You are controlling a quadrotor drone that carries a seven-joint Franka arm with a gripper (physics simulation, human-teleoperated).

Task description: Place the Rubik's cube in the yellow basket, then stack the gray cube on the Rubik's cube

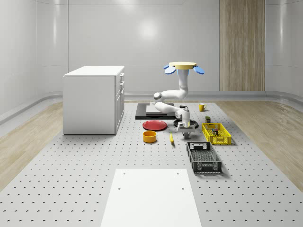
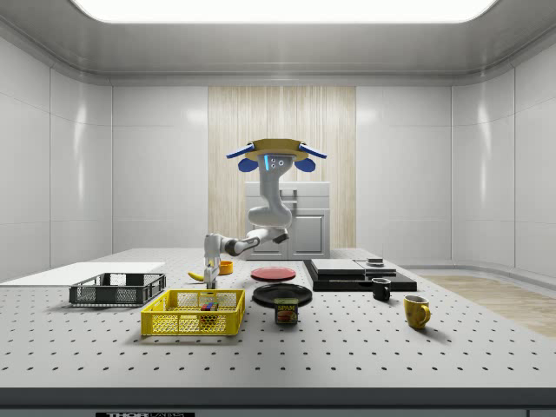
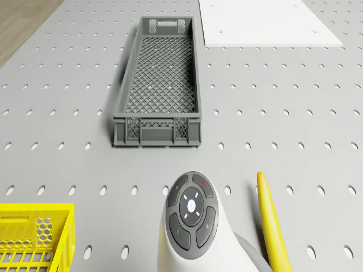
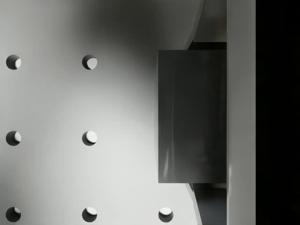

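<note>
You had the drone (image 1: pixel 183 66) hovering over the far part of the grey perforated table (image 1: pixel 71 179), its white arm (image 3: pixel 191 218) bent down so that the gripper (image 1: pixel 184 126) hung low between the yellow banana (image 1: pixel 171 137) and the yellow mesh basket (image 1: pixel 216 133). The multicoloured Rubik's cube (image 2: pixel 208 306) sat inside that basket, so I judged the first half done. The plain gray cube (image 4: pixel 192 117) stood on the table right under the gripper; in the whole-scene view it was a dark block (image 1: pixel 186 134) just below the hand. Whether the jaws were apart or closed on it, I could not tell from any view.

Your main risk was an off-centre grasp. In the wrist view the gray cube lay well to one side rather than in the middle, so closing might have pushed or twisted it instead of pinching it squarely. Any wobble of the hovering drone would have made that worse. The carry was short, but you could have clipped the near wall of the basket with a low cube. The Rubik's cube offered a small landing face, and a skewed release there could have tipped the gray cube off beside it. The dark grey plastic crate (image 1: pixel 203 157) nearby mattered less
</note>
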